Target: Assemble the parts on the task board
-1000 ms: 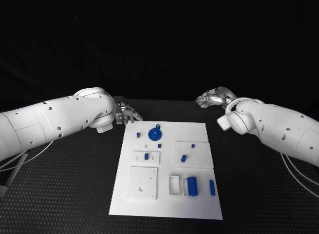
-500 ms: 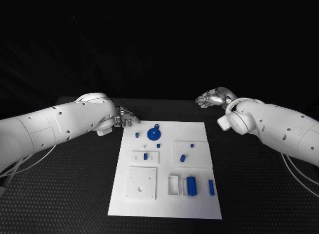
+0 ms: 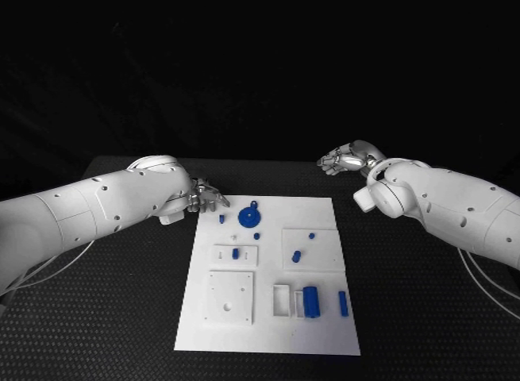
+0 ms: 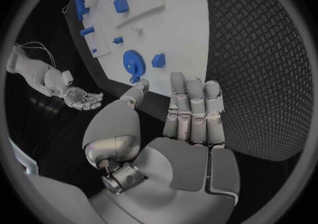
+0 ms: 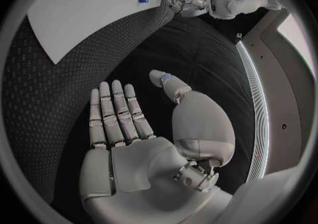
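The white task board (image 3: 271,337) lies in the middle of the black table. A blue gear (image 3: 249,217) and a small blue block (image 3: 223,218) sit near its far left corner. My left hand (image 3: 205,198) hovers just beyond that corner, slightly open, fingers partly curled and holding nothing. The left wrist view has this hand (image 4: 188,123) with its fingertips close to the gear (image 4: 134,63) and the block (image 4: 158,60). My right hand (image 3: 349,157) hangs open past the board's far right corner, off the board. In the right wrist view its palm (image 5: 132,128) is bare above the table.
More blue parts lie on the board: a cylinder (image 3: 313,302) and a thin bar (image 3: 343,303) near the front right, small pegs (image 3: 296,256) (image 3: 235,254) in the middle. A raised white square plate (image 3: 231,298) sits at the front left. Black table (image 3: 99,317) surrounds the board.
My left hand has come nearer and lower, closing on the board's far left corner, as the left arm swung in. The right hand has stayed put.
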Controlling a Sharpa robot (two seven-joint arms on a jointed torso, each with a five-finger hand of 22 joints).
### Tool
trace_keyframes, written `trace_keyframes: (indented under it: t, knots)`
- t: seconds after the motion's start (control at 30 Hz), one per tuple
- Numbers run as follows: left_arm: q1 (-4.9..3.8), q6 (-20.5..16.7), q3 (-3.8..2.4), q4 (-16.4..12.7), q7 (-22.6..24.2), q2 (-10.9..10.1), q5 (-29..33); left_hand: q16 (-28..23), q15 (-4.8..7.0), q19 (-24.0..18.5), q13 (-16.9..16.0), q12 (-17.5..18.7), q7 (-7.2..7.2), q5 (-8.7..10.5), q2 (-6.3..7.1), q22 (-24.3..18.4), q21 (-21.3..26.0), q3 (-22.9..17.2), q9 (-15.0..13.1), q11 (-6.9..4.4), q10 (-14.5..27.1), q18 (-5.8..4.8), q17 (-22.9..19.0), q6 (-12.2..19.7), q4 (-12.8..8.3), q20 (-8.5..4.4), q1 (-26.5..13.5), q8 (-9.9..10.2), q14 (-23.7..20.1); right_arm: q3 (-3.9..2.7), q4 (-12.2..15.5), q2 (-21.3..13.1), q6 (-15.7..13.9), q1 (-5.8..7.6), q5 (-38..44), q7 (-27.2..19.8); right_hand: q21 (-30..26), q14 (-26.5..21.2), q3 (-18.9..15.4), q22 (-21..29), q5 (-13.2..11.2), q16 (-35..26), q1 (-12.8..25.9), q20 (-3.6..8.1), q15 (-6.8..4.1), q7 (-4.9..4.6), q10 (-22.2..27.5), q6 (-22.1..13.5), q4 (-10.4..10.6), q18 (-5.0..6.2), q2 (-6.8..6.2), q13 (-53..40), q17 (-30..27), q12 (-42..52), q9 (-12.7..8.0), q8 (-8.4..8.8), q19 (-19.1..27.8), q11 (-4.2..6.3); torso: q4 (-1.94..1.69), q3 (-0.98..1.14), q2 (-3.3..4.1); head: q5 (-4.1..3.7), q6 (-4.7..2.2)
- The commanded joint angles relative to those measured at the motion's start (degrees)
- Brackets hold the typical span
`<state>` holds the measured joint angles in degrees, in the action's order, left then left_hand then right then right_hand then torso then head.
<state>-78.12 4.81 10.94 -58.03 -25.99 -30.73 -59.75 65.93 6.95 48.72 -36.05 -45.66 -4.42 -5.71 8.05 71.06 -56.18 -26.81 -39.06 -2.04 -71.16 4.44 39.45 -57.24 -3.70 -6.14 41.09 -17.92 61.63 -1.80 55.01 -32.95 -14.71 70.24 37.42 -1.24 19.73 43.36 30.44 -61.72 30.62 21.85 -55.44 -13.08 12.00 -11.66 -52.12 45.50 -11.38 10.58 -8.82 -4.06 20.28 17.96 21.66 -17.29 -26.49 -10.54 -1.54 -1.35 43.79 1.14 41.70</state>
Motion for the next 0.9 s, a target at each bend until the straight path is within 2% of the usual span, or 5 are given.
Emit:
trace_keyframes:
  t: [0.03,0.3,0.47,0.9]
  knots:
    - [0.14,2.75,-0.02,0.28,0.31,0.14,0.41,0.21,-0.06,-0.04,-0.08,0.22,0.06,-0.15,-0.21,0.11,0.21,0.44,0.04,0.08,-0.01,-1.19,0.1,0.16,0.01,-6.01,0.11,0.07,-0.27,-0.01,0.02,0.01,0.26,0.0,-0.01,-0.45,-0.25,-0.26,-0.38,-0.11,0.37,0.22,0.42,-0.03,-0.03,-0.46,0.21,-0.3,-0.09,-0.96,0.02,0.07,-0.09,-0.18,-0.06,-0.06,0.32,-0.33,0.03,-0.05,-0.02,-0.08,0.15]
    - [0.26,4.8,0.06,0.47,0.12,0.41,0.93,0.3,-0.06,-0.15,-0.2,0.23,0.07,-0.13,-0.65,0.22,0.24,0.65,0.02,0.08,0.05,-1.2,0.19,0.11,0.11,-6.02,0.17,0.02,-0.38,-0.01,0.06,0.12,0.35,0.0,-0.01,-0.45,-0.27,-0.28,-0.41,-0.14,0.44,0.24,0.38,-0.02,-0.02,-0.45,0.23,-0.29,-0.12,-0.96,0.0,0.08,-0.12,-0.19,-0.06,-0.07,0.33,-0.33,0.0,0.0,-0.03,-0.04,0.18]
    - [0.56,5.22,0.12,0.64,0.09,0.61,1.21,0.36,-0.09,-0.24,-0.29,0.2,0.08,-0.18,-0.96,0.31,0.25,0.82,0.0,0.08,0.05,-1.21,0.25,0.07,0.04,-6.0,0.31,-0.02,-0.46,-0.01,0.08,0.16,0.38,0.0,-0.01,-0.44,-0.28,-0.3,-0.42,-0.16,0.48,0.25,0.36,-0.03,-0.02,-0.45,0.24,-0.29,-0.13,-0.95,0.01,0.08,-0.13,-0.19,-0.07,-0.08,0.34,-0.33,0.0,-0.03,-0.01,-0.03,0.26]
    - [0.59,6.33,0.14,0.42,-0.08,0.53,1.67,0.66,-0.16,-0.4,-0.59,0.08,0.22,-0.31,-1.89,0.63,0.24,1.56,-0.13,-0.02,-0.12,-1.25,0.48,-0.49,-0.39,-5.98,0.85,-0.38,-0.56,-0.01,-0.14,0.33,0.44,0.0,-0.01,-0.39,-0.3,-0.32,-0.46,-0.21,0.56,0.28,0.35,-0.03,-0.01,-0.46,0.25,-0.3,-0.13,-0.95,0.04,0.08,-0.15,-0.18,-0.08,-0.08,0.35,-0.33,0.0,-0.01,0.01,-0.02,0.39]
